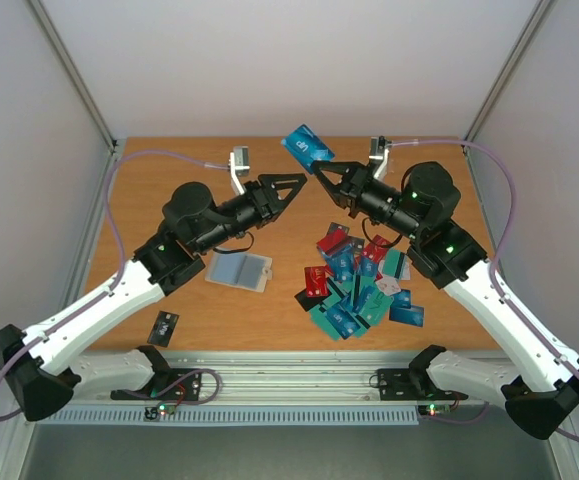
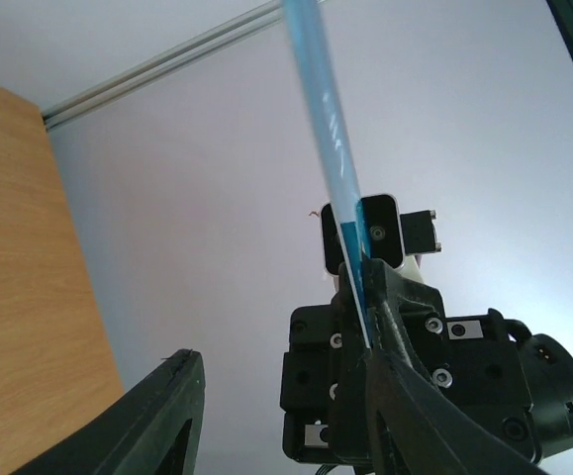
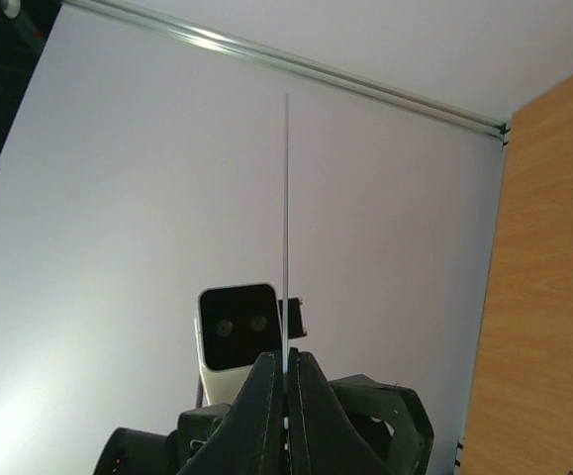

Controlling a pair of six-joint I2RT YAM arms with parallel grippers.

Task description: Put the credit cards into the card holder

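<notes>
The bench (image 1: 169, 180) is of brown wood, and both my arms are lifted above its far half, with the tips turned to each other.

On the right half of the bench lies the pile (image 1: 359, 280) of cards, mostly teal and blue, some red. They overlap each other in no order. It is under my right arm.

The holder (image 1: 239, 270) lies flat on the bench, to the left of the pile and apart from it. Its greyish face is turned up. It is just beside my left forearm in the top view, and nothing touches it.

My right jaws (image 3: 286, 364) are closed tight on one blue card (image 1: 307, 146). They pinch it at its lower edge, and the rest of the card stands out beyond the tips, up in the air over the far middle of the bench. In my right wrist view I see it only as a thin line.

My left jaws (image 1: 301, 181) stand apart, about half wide, and hold nothing. They are very near the right jaws. In my left wrist view the blue card passes close along one of my fingers; I cannot tell if it touches.

One black card (image 1: 164, 327) lies alone at the near left edge, well apart from the pile.
</notes>
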